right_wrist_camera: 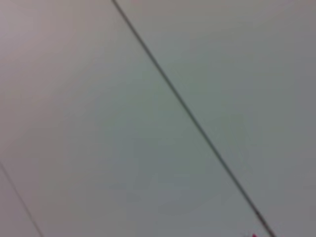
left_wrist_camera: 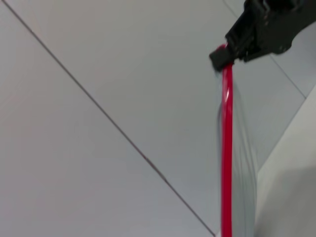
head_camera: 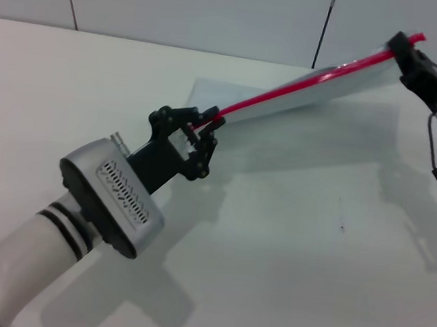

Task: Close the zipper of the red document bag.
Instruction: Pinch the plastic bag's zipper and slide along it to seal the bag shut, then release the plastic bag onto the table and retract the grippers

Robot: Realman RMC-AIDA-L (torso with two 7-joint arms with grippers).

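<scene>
The red document bag point(head_camera: 346, 85), a pale translucent pouch, hangs lifted off the table, stretched between both grippers. Its zipper point(head_camera: 306, 83) is a thin red strip along the upper edge, also seen running lengthwise in the left wrist view as the zipper point(left_wrist_camera: 226, 148). My left gripper point(head_camera: 209, 128) is shut on the zipper's near end, at the middle of the table. My right gripper point(head_camera: 400, 48) is shut on the bag's far end at the upper right, and shows as the black right gripper point(left_wrist_camera: 223, 55) clamped on the red strip. The right wrist view shows only wall panels.
The white table point(head_camera: 312, 245) lies beneath the bag, with the bag's and arms' shadows on it. A grey panelled wall point(head_camera: 182, 1) with dark seams stands behind. The right arm's cable point(head_camera: 433, 160) hangs near the right edge.
</scene>
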